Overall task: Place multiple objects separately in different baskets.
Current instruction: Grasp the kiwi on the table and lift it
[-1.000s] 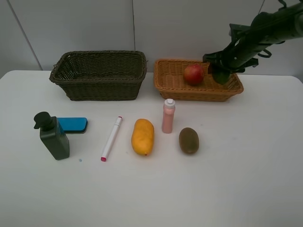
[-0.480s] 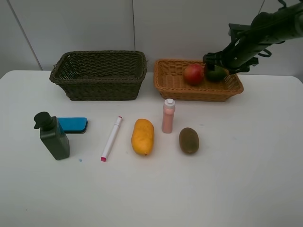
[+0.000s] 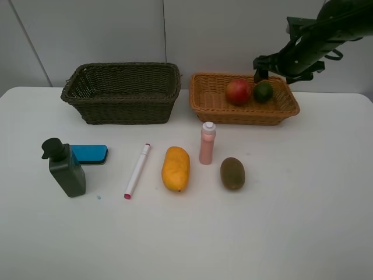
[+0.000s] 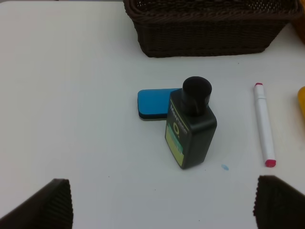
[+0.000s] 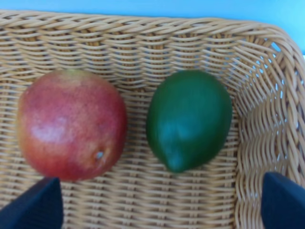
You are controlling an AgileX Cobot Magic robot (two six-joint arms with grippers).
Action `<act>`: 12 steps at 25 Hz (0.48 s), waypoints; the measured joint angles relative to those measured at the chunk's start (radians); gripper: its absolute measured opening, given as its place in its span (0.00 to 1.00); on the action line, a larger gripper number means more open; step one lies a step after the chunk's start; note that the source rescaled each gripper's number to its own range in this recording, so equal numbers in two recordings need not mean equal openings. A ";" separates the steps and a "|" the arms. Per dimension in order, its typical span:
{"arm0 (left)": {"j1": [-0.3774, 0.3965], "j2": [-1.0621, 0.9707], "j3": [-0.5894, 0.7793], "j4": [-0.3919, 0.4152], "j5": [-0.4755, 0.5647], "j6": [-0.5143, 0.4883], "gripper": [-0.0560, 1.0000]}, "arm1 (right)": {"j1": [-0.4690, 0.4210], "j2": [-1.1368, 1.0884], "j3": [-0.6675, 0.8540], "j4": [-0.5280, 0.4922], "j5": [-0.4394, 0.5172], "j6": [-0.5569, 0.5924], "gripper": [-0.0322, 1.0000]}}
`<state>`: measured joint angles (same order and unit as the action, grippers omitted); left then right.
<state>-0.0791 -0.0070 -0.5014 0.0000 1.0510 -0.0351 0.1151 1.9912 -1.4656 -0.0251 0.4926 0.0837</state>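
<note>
Overhead and wrist views of a white table (image 3: 291, 221), with every position given from the tan basket (image 3: 245, 119).

**Inside the tan basket:** the apple (image 3: 238, 91) and the lime (image 3: 263, 91) lie side by side on the woven floor. The lime is nearer the basket's right end. The two fruits lie just beside each other, not touching.

**Above the tan basket:** the right gripper (image 3: 274, 73) hangs over the right rear part. Its fingers are spread wide and empty, and the lime lies free beneath them.

**Left of the tan basket:** the dark basket (image 3: 122, 108) stands just beside it, with a narrow gap between them.

**In front of the tan basket:**
- The pink bottle (image 3: 207, 143) stands upright near the left front corner.
- The kiwi (image 3: 232, 172) lies farther forward.
- The mango (image 3: 175, 168) lies forward and to the left.
- The marker (image 3: 137, 170) lies farther left again, pink tip toward the table's front.

**Well apart from the tan basket, far front-left:** the pump bottle (image 4: 190, 129) stands upright, with the eraser (image 4: 152, 102) flat and just behind it, apparently touching. The left gripper (image 4: 159, 205) is held over bare table on the near side of these two. Its fingers are parted wide and grasp nothing. It does not appear in the overhead view.
</note>
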 joint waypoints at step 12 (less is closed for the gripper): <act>0.000 0.000 0.000 0.000 0.000 0.000 1.00 | 0.044 -0.196 0.189 -0.012 0.051 0.004 1.00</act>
<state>-0.0791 -0.0070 -0.5014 0.0000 1.0510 -0.0351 0.1594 1.7956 -1.2767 -0.0374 0.5431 0.0875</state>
